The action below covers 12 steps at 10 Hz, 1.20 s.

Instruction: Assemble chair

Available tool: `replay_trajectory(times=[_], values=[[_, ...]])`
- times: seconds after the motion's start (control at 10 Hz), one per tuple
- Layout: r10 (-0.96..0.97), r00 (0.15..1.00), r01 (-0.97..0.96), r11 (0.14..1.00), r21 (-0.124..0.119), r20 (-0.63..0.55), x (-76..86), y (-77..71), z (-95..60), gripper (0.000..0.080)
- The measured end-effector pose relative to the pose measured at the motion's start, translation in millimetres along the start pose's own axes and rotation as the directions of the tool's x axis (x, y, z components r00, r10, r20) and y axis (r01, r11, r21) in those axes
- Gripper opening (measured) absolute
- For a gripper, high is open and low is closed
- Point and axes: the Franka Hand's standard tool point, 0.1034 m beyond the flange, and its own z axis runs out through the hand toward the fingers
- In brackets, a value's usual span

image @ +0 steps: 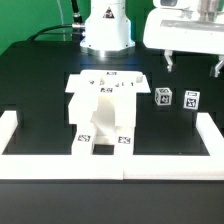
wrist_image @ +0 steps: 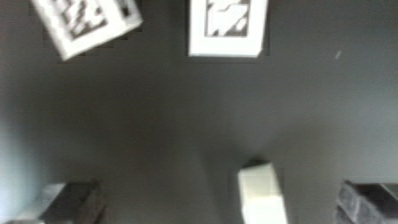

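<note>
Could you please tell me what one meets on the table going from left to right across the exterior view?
The white rail at its left arm → joined chair parts → first loose tagged block → second loose tagged block.

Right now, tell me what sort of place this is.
Probably a robotics lab bench: a black table edged with a white rail, white chair parts carrying square tags, and a robot arm's base behind.
</note>
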Motion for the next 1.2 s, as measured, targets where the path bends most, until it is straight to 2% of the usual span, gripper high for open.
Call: replay_trajectory(times=[0.2,0.5,1.2], values=[[0.006,1.000,-0.006,1.000,-0.016,-0.019,-19.9,-16.3,24.5,0.0649],[-0.016,0.999,0.015,0.999,-0.035,-0.029,-27.4,-15.3,45.8,0.0649],[-0.022,0.999,0.021,0.998,-0.051,-0.025,-29.0,-5.8,55.4,0.0649]])
